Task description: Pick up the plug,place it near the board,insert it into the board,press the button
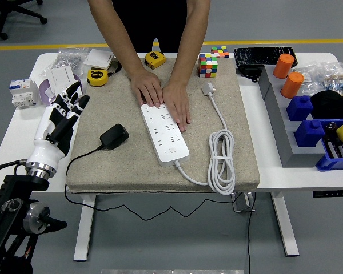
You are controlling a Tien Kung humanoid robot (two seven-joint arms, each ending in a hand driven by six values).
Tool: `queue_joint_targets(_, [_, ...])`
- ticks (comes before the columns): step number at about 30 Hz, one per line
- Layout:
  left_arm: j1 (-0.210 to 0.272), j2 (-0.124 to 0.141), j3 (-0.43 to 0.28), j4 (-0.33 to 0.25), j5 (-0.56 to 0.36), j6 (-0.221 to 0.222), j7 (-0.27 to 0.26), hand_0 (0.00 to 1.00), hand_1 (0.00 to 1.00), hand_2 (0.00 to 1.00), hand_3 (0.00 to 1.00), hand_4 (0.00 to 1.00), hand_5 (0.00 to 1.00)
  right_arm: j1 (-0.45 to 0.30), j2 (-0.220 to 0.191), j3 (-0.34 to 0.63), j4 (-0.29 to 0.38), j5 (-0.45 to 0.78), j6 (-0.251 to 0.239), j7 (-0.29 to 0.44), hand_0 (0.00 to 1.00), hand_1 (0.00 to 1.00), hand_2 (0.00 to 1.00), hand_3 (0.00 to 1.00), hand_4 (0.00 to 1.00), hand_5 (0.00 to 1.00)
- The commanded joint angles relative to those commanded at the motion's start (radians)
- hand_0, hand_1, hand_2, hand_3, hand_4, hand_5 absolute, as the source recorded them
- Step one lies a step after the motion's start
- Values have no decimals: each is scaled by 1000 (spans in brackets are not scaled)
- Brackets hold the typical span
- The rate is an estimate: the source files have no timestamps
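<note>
Head view shows a white table [23,134] with a beige felt mat [108,171] spread over its middle. On the mat lies a long white power strip board [167,140], running from far left to near right, with its white cable coiled [222,165] to its right and ending in a white plug head [208,88] farther back. A person at the far side presses both hands flat on the far end of the board: one hand [146,88] on the left, the other hand [177,103] just beside it. The black plug adapter [114,137] rests on the mat left of the board, apart from it, its thin black cord [74,160] trailing off the near edge. The robot's left hand [60,123], white and black, hovers over the mat's left edge, fingers spread apart and holding nothing, near the adapter but not touching it. A multicoloured puzzle cube [208,64] and two yellow tape measures [97,77] sit at the far side.
</note>
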Motion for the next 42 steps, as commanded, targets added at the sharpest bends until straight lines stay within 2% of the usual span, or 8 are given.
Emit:
queue_joint_targets(9, [-117,39,128,94,331,44,92,998,998,998,998,998,406,1,0,-4,0,6,0,1,826,726,703,639,941,601])
queue_joint_targets(10, [-125,40,139,107,367,55,98,998,998,998,921,998,160,1,0,-4,0,6,0,1,826,725,702,639,941,601])
queue_joint_targets(12, [-142,41,162,139,445,73,110,998,998,998,921,998,160,1,0,-3,0,4,0,1,826,725,702,639,941,601])
queue_joint_targets(22, [-256,-2,234,397,870,156,116,998,998,941,887,998,111,0,0,-7,0,6,0,1,826,726,703,637,941,601])
queue_joint_targets(33, [-299,-35,226,538,914,214,93,998,996,881,844,998,70,-2,0,-4,0,-1,2,-2,826,726,703,637,941,602])
queue_joint_targets(34, [-298,-35,221,543,913,215,93,936,871,741,770,897,55,-3,0,-3,0,-3,2,-3,825,725,703,637,941,601])
queue_joint_targets(39, [-299,-35,199,563,919,220,92,936,871,741,770,897,55,-6,0,-4,0,-3,3,-3,825,725,703,637,941,601])
queue_joint_targets(42, [-299,-35,190,570,925,220,95,801,767,629,629,884,77,-5,0,-9,0,1,2,-2,826,726,702,638,941,601])
